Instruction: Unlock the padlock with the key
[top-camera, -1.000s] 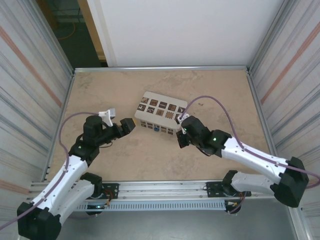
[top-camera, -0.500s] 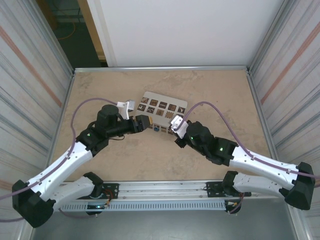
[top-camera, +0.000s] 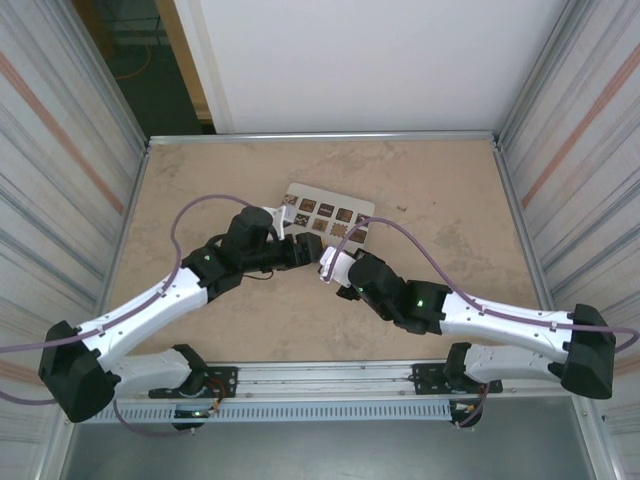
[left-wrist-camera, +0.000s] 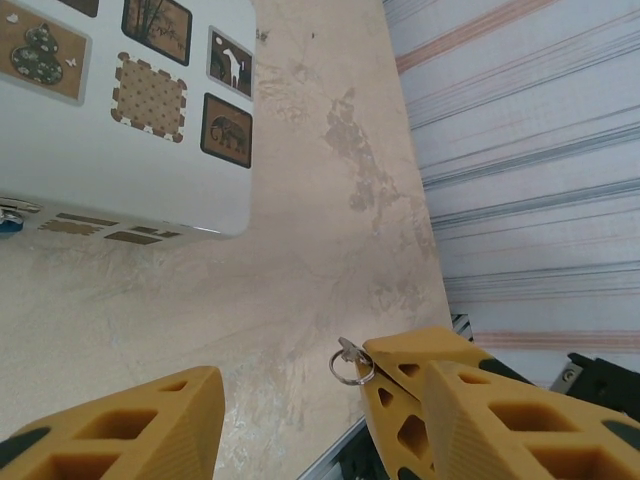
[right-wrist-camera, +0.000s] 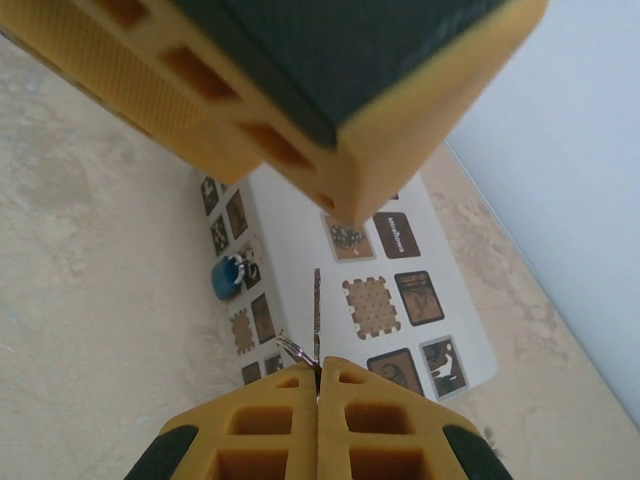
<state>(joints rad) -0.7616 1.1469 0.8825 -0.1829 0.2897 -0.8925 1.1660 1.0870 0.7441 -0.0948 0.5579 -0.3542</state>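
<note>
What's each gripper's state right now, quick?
Left gripper: open, holding nothing.
Right gripper: shut on the key.

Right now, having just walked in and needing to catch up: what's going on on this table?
The right gripper is shut on the key, whose blade sticks out past its fingertips. The padlock sits on the side of the white box, apart from the key, so the key is not yet in it. The left gripper is open, close beside the right one near the box.
</note>
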